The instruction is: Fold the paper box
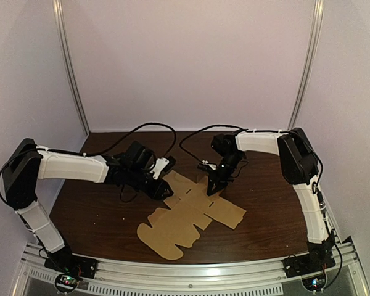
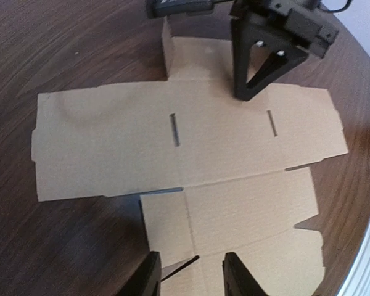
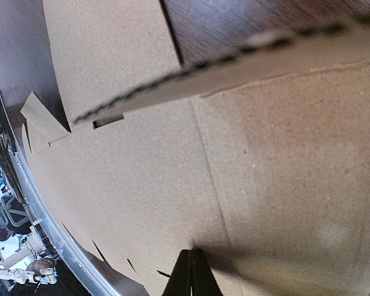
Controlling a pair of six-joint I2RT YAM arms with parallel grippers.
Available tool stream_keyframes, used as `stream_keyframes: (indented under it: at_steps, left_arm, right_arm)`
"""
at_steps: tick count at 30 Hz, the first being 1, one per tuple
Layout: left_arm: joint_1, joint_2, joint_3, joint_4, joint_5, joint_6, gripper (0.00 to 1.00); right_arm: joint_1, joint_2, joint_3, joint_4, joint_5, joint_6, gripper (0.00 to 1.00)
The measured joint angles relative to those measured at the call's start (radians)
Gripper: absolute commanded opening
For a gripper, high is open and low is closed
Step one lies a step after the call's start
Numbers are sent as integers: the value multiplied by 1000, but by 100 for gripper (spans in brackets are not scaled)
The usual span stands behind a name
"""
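Note:
A flat brown cardboard box blank (image 1: 191, 216) lies unfolded on the dark wooden table, with two slots cut in its middle panel (image 2: 222, 142). My left gripper (image 1: 165, 189) hovers open over the blank's left edge; in the left wrist view its fingers (image 2: 191, 277) straddle a small side flap, holding nothing. My right gripper (image 1: 212, 189) is shut, its tip pressed down on the blank's far panel (image 2: 245, 92). In the right wrist view the closed tips (image 3: 192, 254) touch the cardboard (image 3: 142, 172) beside a crease. A flap (image 3: 234, 55) beyond them stands raised, showing its corrugated edge.
The metal rail (image 1: 191, 271) with both arm bases runs along the table's near edge. Black cables (image 1: 148, 126) loop over the back of the table. White walls enclose the back and both sides. Bare wood (image 1: 98, 216) lies left of the blank.

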State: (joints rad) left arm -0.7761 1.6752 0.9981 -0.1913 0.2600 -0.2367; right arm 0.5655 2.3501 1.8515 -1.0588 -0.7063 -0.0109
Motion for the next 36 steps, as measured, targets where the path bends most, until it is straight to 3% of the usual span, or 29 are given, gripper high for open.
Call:
stream_keyframes:
  at_steps: [4, 8, 14, 36]
  left_arm:
    - [18, 8, -22, -31, -80, -41, 12]
    - [38, 40, -20, -64, -147, -68, 5]
    - [42, 112, 5, -90, -163, -84, 4]
    - [19, 143, 14, 35, 90, -113, 2]
  right_arm:
    - [0, -3, -5, 5, 0, 0, 2]
    - [0, -3, -6, 6, 0, 0, 1]
    - [0, -3, -7, 7, -1, 0, 1]
    - [-1, -4, -11, 10, -6, 0, 0]
